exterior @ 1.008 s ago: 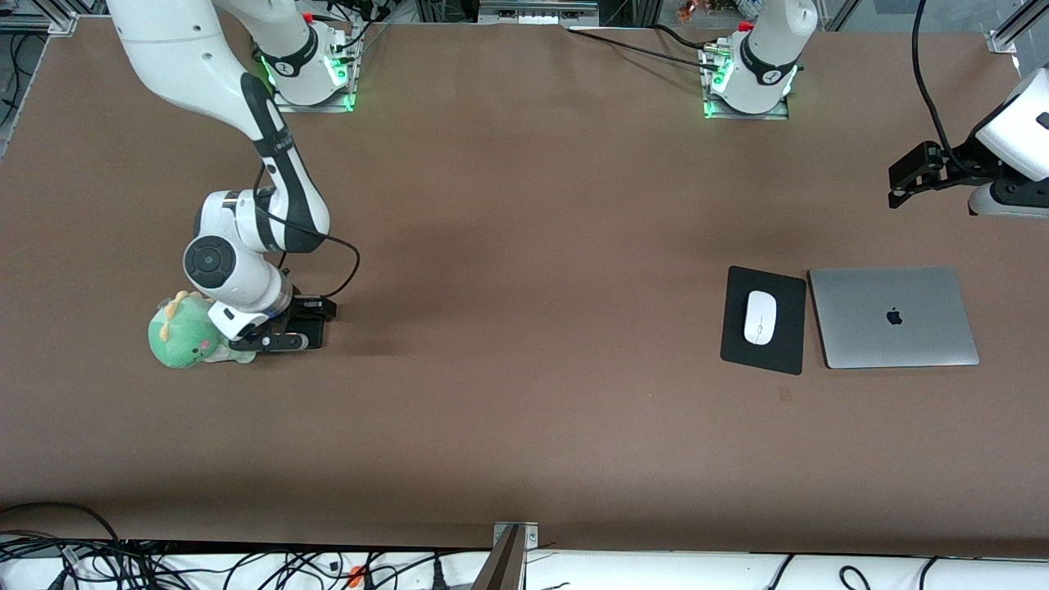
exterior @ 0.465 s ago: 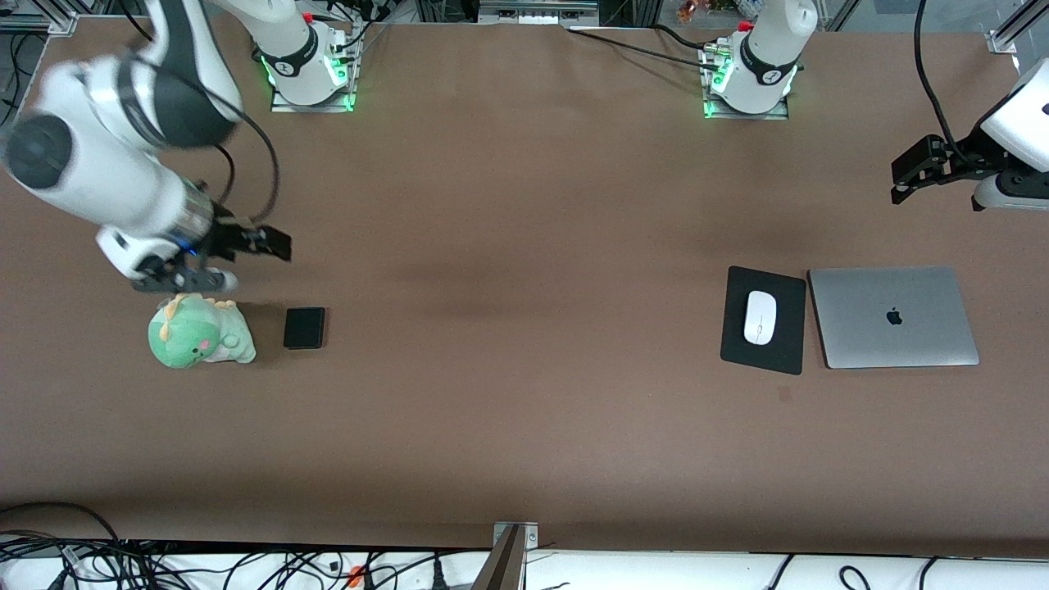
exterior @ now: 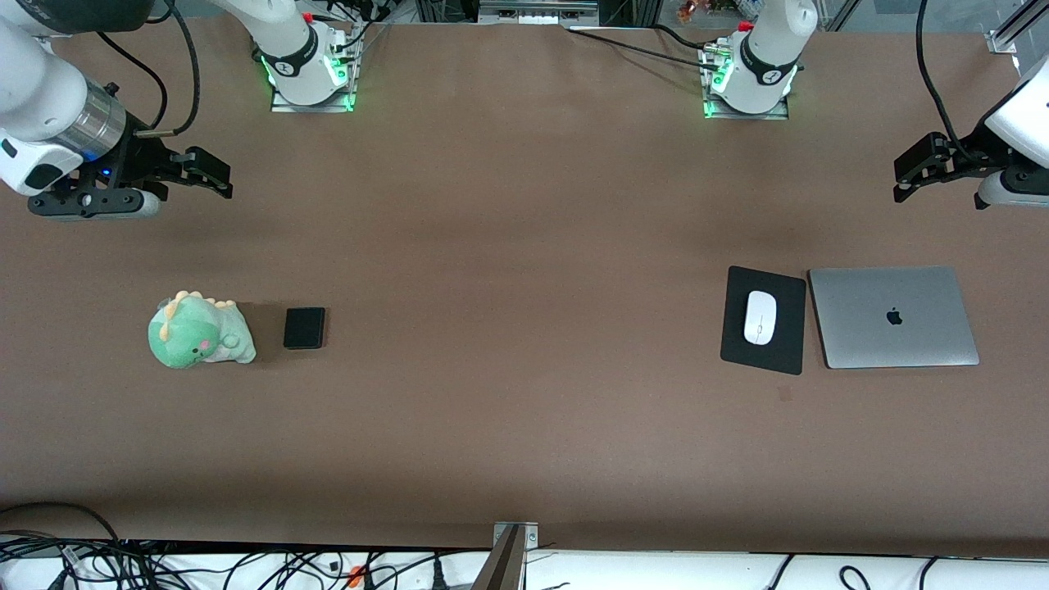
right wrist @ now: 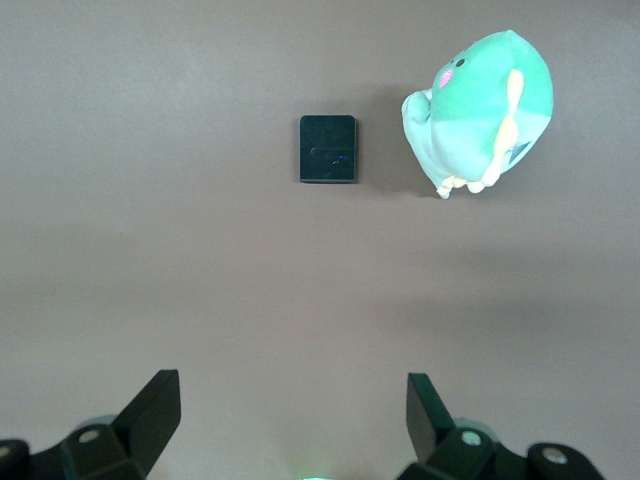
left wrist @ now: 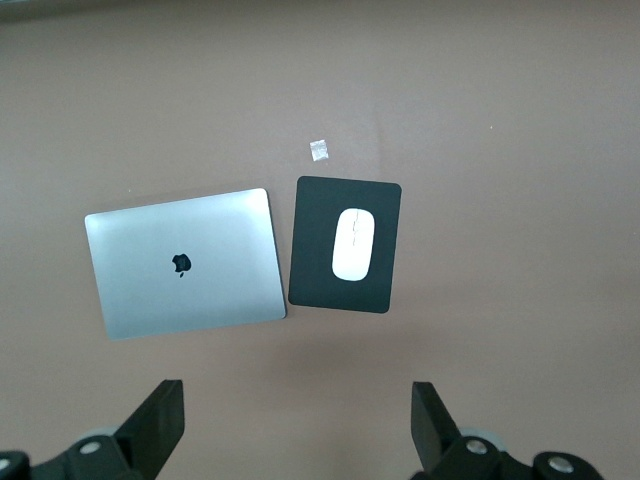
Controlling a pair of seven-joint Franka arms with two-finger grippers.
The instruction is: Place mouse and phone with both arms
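Both placements are looking finished to me: the glossy white oval mouse (exterior: 760, 318) is lying on the flat black pad (exterior: 785, 348), the small black slab phone (exterior: 304, 328) is lying on the brown counter (exterior: 524, 369) just beside the green plush dinosaur (exterior: 199, 330), and the left tool (exterior: 916, 168) and right tool (exterior: 201, 172) are hanging wide open and empty over bare counter at their own ends.

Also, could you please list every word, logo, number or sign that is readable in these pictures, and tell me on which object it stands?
Words or numbers: none can be read in any view.
Apple logo, a dark apple shape without text: on the lid of the closed grey laptop.
Round marks on the arm bases: too small to read.
Mouse, phone, green plush toy: no readable text.
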